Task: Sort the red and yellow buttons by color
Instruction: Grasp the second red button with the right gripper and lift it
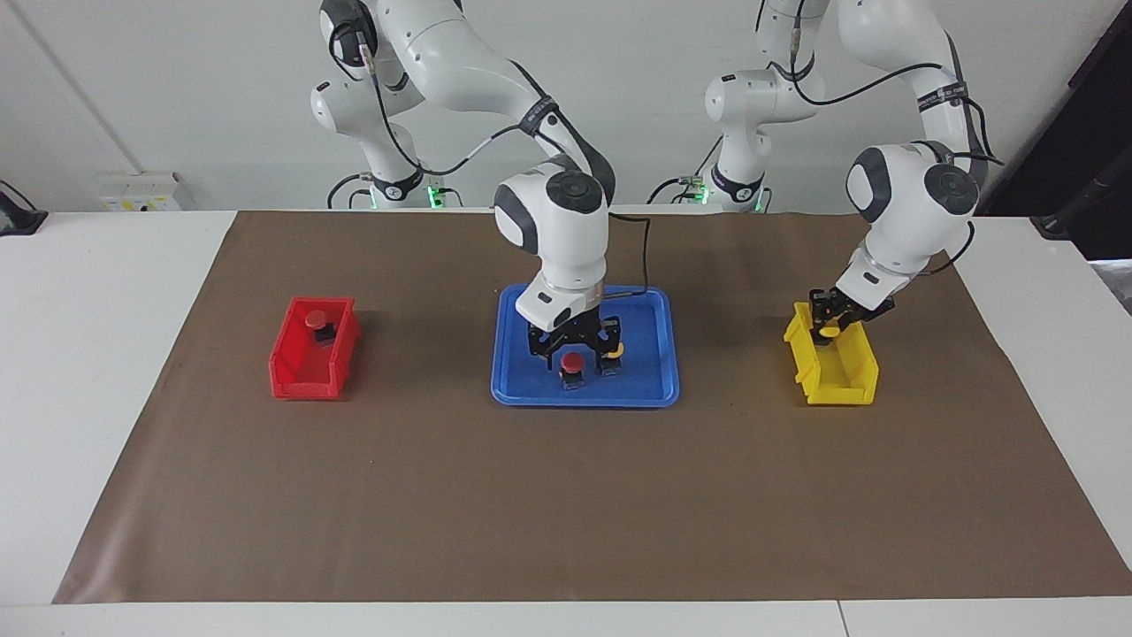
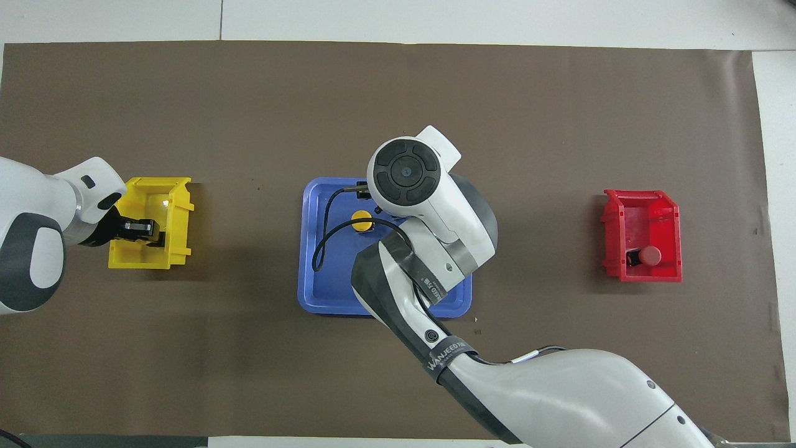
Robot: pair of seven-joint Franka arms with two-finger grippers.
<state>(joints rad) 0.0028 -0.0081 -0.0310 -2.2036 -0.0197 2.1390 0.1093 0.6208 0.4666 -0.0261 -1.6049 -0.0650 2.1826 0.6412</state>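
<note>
1. While the facing view is showing both arms at work, the right gripper (image 1: 573, 347) is hanging low over the blue tray (image 1: 531, 389) at the centre of the frame, its fingers spread apart on either side of a red button (image 1: 573, 364) standing on the tray, already starting to close as far as I can judge.
2. Just beside that button in the same view, a yellow button (image 1: 614, 351) is sitting on the tray, partly hidden by the gripper.
3. At centre right, the left gripper (image 1: 831, 320) is dipping into the yellow bin (image 1: 849, 380) and appears to be gripping another yellow button (image 1: 829, 330); I judge it to be about to drop it.
4. At centre left, the red bin (image 1: 296, 376) is already holding one red button (image 1: 317, 322).
5. Turning to the overhead view, the right arm is covering much of the blue tray (image 2: 311, 274) at frame centre, so the red button there is hidden; only the yellow button (image 2: 361, 218) is showing.
6. The left gripper (image 2: 146, 229) is sitting inside the yellow bin (image 2: 180, 205) at centre left; its load is not showing here.
7. The red bin (image 2: 640, 205) at centre right is carrying its red button (image 2: 650, 254).
8. Next, I judge, the right gripper needs to be closing squarely on the red cap without nudging the neighbouring yellow button, while the left one is letting go.
</note>
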